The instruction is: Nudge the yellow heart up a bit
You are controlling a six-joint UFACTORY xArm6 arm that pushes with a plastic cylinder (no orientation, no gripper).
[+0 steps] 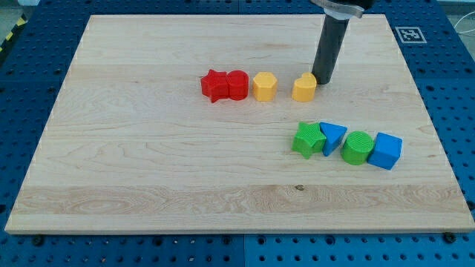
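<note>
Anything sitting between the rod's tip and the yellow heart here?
Nothing. In the camera view my tip sits right at the yellow heart, on its upper-right edge, with no visible gap and no other block between them.

Straight dark cylindrical rod, glossy sheen; grey metallic collar at top; my tip (323,81) blunt.

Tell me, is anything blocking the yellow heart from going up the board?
Nothing stands between my tip and the yellow heart: the tip sits right at the heart's upper right edge. That is the catch, because the rod itself is on the side the heart must travel toward. Otherwise the wooden board above it shows no blocks.
</note>
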